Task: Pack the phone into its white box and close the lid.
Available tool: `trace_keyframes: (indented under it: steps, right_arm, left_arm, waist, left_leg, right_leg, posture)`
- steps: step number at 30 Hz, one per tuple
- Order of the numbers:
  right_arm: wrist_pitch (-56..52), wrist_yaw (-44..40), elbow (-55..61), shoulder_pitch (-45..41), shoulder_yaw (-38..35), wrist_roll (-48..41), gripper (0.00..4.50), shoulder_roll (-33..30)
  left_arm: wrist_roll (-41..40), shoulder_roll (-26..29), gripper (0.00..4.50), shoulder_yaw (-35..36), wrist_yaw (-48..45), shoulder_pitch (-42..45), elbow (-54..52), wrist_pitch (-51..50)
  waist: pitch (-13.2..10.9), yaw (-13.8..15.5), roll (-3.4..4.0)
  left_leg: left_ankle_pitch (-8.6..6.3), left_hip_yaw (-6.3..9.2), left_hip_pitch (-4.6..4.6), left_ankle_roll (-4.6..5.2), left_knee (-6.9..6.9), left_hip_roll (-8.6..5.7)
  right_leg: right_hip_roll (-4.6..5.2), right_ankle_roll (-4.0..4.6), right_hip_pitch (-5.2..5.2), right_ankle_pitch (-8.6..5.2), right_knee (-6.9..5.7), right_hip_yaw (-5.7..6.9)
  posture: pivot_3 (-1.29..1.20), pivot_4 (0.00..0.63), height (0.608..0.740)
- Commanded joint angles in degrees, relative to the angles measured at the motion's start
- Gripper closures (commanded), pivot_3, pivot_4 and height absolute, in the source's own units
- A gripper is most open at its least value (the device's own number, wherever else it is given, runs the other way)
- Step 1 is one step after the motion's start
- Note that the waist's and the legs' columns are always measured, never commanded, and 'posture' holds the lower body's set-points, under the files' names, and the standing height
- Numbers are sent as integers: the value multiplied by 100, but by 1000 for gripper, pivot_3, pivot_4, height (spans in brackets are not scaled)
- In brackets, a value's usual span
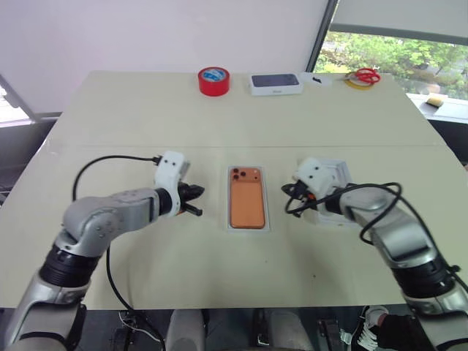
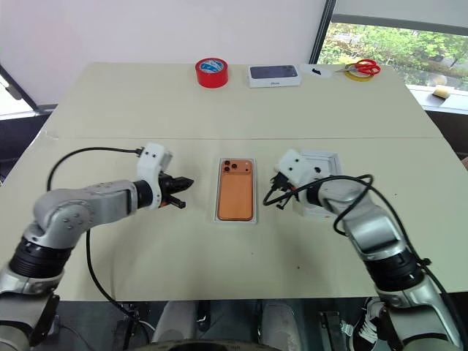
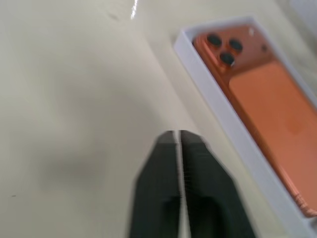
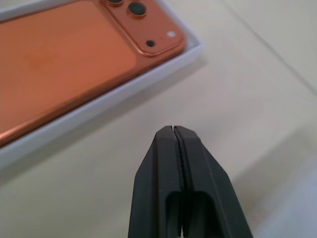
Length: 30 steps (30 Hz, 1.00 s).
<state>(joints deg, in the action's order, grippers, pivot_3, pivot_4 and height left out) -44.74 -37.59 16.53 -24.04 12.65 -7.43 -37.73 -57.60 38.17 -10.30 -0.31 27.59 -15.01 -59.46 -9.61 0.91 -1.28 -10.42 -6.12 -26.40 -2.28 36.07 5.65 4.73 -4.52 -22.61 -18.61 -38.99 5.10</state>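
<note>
Black left pincer [image 1: 196, 200] shut, empty, right pincer [image 4: 173, 130] likewise

Pale beige table [image 1: 146, 117], white wall [image 1: 146, 29], daylit window [image 1: 395, 44] with greenery

white lid [image 1: 333, 175]: mostly hidden behind the right arm
phone [image 3: 270, 99]: lower end cut off by the left wrist view's edge
scissors [image 1: 363, 75]: in plain view at the far right of the table

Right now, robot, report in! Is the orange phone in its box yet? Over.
Left gripper shut, empty. Right gripper shut, empty. Phone lies in the white box, lenses up. Lid not on yet, beside right arm. Nothing in the way.
</note>
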Motion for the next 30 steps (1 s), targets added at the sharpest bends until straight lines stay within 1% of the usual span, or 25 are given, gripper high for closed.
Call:
trace_keyframes:
  steps: [1,3,6,14,16,22,26,30]
  right_arm:
    - [-123,244,86,-148,144,202,4500,210]
    - [-214,295,131,-188,284,238,4500,344]
    - [-294,326,151,-245,447,346,4500,428]
    - [-444,212,424,-171,590,377,4500,333]
    - [-457,137,525,-96,583,403,4500,195]
    - [-505,-113,897,286,328,325,4500,-334]
    - [-634,-246,1197,661,-53,224,4500,-703]
    - [-713,-382,1531,1239,-532,129,4500,-1093]
  left_arm:
    - [628,-284,4475,-259,-395,211,85,66]
    - [986,-431,4475,-473,-546,295,172,47]
    - [1368,-671,4475,-615,-792,400,293,7]
    - [1940,-1348,4475,-932,-1553,568,570,-115]
    - [2044,-1549,4475,-975,-1717,638,686,-164]
    - [2296,-2446,4475,-1083,-2122,1082,1208,-233]
    - [2488,-2997,4475,-1274,-2374,1295,1505,-308]
    - [2659,-3381,4475,-1556,-2647,1371,1637,-376]
  waist:
    - [-1,-12,-1]
    - [-1,-18,-1]
    - [0,-23,0]
    - [1,1,1]
    - [1,26,1]
    - [2,158,2]
    - [2,178,2]
    - [2,152,2]
  left_leg:
    - [0,0,-2,0,2,0]
    - [0,0,-1,1,2,0]
    - [1,-1,0,0,1,2]
    - [0,1,2,2,7,0]
    - [0,3,2,3,9,0]
    - [-4,3,1,9,16,-3]
    - [-8,3,0,16,20,-8]
    - [-8,5,0,16,18,-9]
  right_leg:
    - [0,0,-1,0,0,0]
    - [-1,-1,-1,0,-1,0]
    - [-3,-1,-3,0,-4,0]
    - [-1,-2,5,0,-4,2]
    - [-1,-2,7,0,-4,3]
    - [1,-3,11,0,-2,4]
    - [5,-4,16,0,1,5]
    - [6,-5,17,-1,1,5]
  posture:
    - [0,150,730]
    - [0,150,730]
    - [0,150,730]
    - [0,150,730]
    - [0,150,730]
    - [0,150,730]
    - [0,150,730]
    - [0,150,730]
